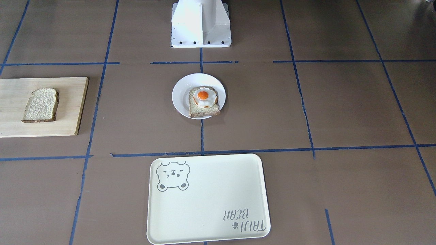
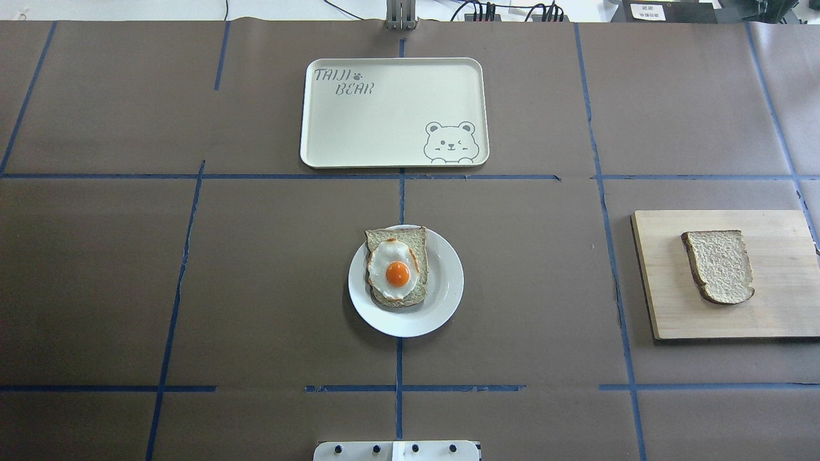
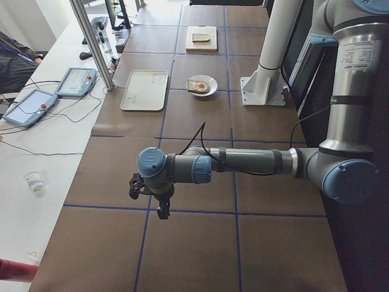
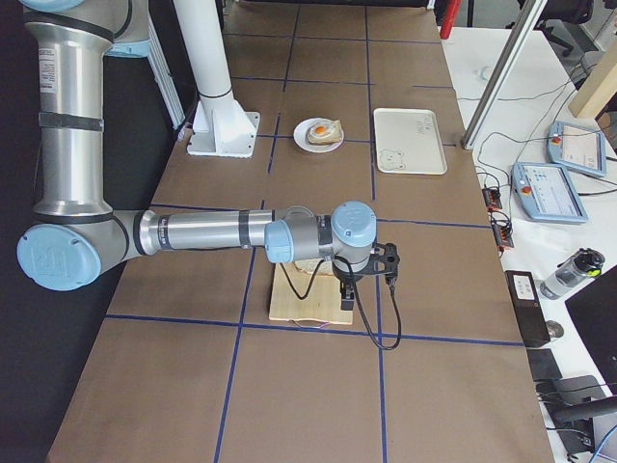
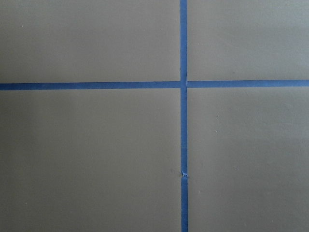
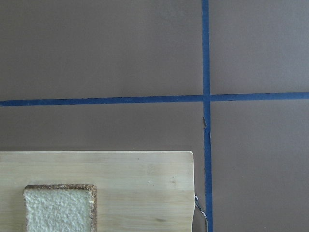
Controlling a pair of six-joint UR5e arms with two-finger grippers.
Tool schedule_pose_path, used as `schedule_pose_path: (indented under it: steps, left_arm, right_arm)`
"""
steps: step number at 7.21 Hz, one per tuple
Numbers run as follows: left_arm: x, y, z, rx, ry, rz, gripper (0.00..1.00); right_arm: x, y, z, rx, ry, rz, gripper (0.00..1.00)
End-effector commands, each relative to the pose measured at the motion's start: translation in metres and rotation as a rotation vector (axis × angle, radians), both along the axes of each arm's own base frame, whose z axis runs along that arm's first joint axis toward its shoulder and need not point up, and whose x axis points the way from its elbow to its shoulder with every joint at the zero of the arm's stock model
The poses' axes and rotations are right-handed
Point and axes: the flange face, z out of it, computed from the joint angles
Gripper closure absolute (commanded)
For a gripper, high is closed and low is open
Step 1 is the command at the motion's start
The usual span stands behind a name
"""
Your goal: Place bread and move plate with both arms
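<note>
Right gripper [image 4: 348, 297] hangs above the wooden board [image 2: 660, 288]; from this side angle I can't tell whether it's released or clenched. Just below and beside it the bread [image 2: 721, 266] lies flat on that board: pale speckled crumb, dark brown crust, rounded top, nothing on it. Farther out, mid-table [image 2: 256, 288], sits the plate [image 2: 442, 307], small, round and white, carrying an egg-topped slice [image 2: 397, 272]. Beyond that is the cream bear tray [image 2: 384, 115]. Left gripper [image 3: 161, 210] hovers over a blue tape crossing [image 5: 183, 84], well apart from everything; its grip can't be told either.
</note>
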Motion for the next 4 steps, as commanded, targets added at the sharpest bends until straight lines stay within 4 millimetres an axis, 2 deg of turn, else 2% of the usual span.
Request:
schedule_pose_path:
  steps: [1, 2, 4]
  left_arm:
    - [0.001, -0.001, -0.001, 0.002, 0.000, 0.001, 0.00]
    - [0.001, -0.001, -0.001, 0.002, 0.000, 0.003, 0.00]
    - [0.001, -0.001, 0.000, 0.002, 0.000, 0.003, 0.00]
  right_arm:
    - [-0.062, 0.036, 0.007, 0.009, -0.051, 0.045, 0.00]
    - [-0.092, 0.040, 0.002, -0.019, -0.062, 0.052, 0.00]
    - [-0.128, 0.047, 0.002, -0.047, -0.042, 0.030, 0.00]
